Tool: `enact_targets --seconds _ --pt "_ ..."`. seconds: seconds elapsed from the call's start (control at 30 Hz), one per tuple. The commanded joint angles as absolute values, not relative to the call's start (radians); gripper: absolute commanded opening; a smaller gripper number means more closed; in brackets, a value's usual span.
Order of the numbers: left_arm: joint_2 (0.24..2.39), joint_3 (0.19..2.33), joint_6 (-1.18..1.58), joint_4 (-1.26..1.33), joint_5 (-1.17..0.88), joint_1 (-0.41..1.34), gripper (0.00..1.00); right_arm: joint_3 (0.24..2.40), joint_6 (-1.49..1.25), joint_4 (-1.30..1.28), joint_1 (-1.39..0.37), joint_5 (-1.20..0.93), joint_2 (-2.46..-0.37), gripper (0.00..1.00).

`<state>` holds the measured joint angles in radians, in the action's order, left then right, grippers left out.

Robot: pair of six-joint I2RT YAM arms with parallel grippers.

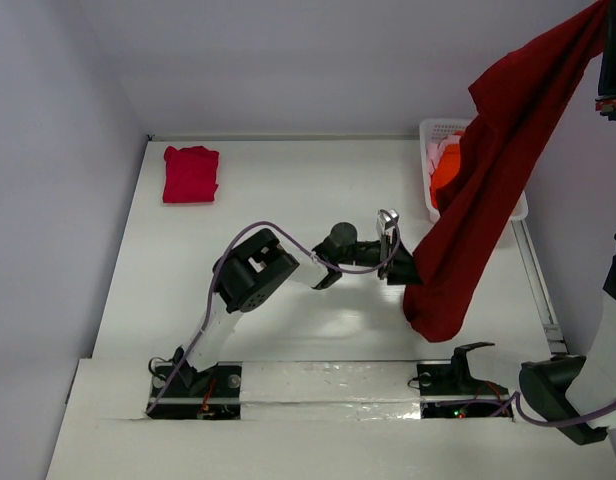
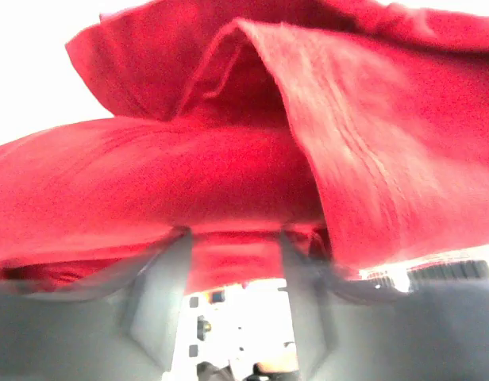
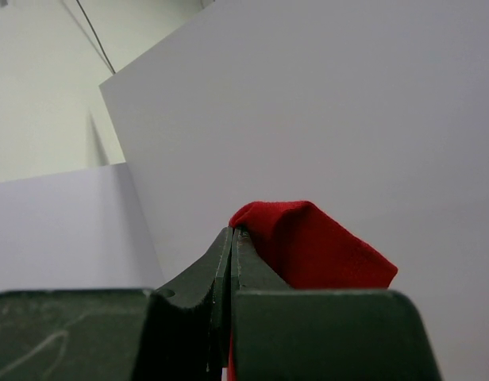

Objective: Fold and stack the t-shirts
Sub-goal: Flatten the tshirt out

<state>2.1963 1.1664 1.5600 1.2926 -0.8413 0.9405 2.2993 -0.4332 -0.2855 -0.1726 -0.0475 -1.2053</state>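
Observation:
A large dark red t-shirt (image 1: pixel 488 170) hangs from the top right down to just above the table. My right gripper (image 1: pixel 610 40) holds it high; in the right wrist view that gripper (image 3: pixel 232 232) is shut on a fold of the red cloth (image 3: pixel 308 246). My left gripper (image 1: pixel 403 268) reaches the shirt's lower left edge. In the left wrist view the dark red cloth (image 2: pixel 229 159) fills the frame and lies at the open tips of my left gripper (image 2: pixel 235 234). A crimson-pink t-shirt (image 1: pixel 191 173) lies folded at the far left of the table.
A white lattice basket (image 1: pixel 435 128) stands at the far right, partly behind the hanging shirt. It holds an orange t-shirt (image 1: pixel 445 173) and a pale pink one (image 1: pixel 450 148). White walls close in the table on the left, back and right.

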Motion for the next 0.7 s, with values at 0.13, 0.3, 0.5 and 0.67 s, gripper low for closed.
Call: enact_targets --seconds 0.13,0.3,0.5,0.67 --pt "2.166 1.172 1.496 1.963 -0.853 0.927 0.99 2.316 -0.413 -0.247 -0.183 -0.032 -1.204 0.0" --pt "2.258 1.215 1.537 2.009 -0.847 0.908 0.99 2.315 -0.413 -0.248 -0.183 -0.037 -1.2 0.0" --pt "2.379 1.351 1.657 2.069 -0.851 0.928 0.99 2.318 -0.41 -0.252 -0.183 -0.04 -1.209 0.0" --pt "2.379 1.365 1.631 2.069 -0.844 0.953 0.99 2.298 -0.425 -0.229 -0.183 -0.061 -1.216 0.0"
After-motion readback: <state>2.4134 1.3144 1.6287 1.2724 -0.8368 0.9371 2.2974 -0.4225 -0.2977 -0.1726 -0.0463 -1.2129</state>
